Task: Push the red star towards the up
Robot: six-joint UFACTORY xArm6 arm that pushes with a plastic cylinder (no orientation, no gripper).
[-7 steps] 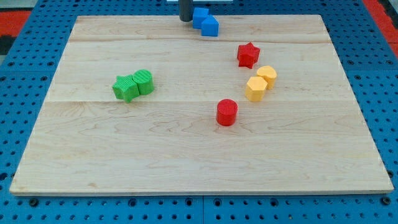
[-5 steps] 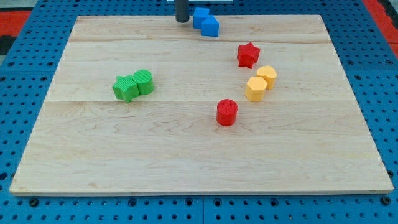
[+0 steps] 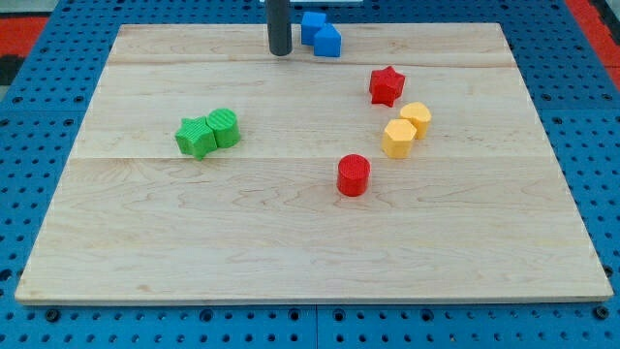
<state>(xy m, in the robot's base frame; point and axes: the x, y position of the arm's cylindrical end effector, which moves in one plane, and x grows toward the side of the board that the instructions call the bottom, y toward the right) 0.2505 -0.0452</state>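
Observation:
The red star point(image 3: 386, 85) lies on the wooden board point(image 3: 291, 242), right of centre in the upper half. My tip point(image 3: 280, 52) is near the view's top, well to the left of and above the star, just left of two blue blocks point(image 3: 321, 34). It touches no block.
A red cylinder point(image 3: 354, 175) sits below the star near the centre. Two yellow blocks point(image 3: 406, 129) lie just below and right of the star. A green star and a green cylinder point(image 3: 207, 132) sit together at the left. A blue pegboard surrounds the board.
My tip has moved a little down the view from the board's top edge. No block has moved.

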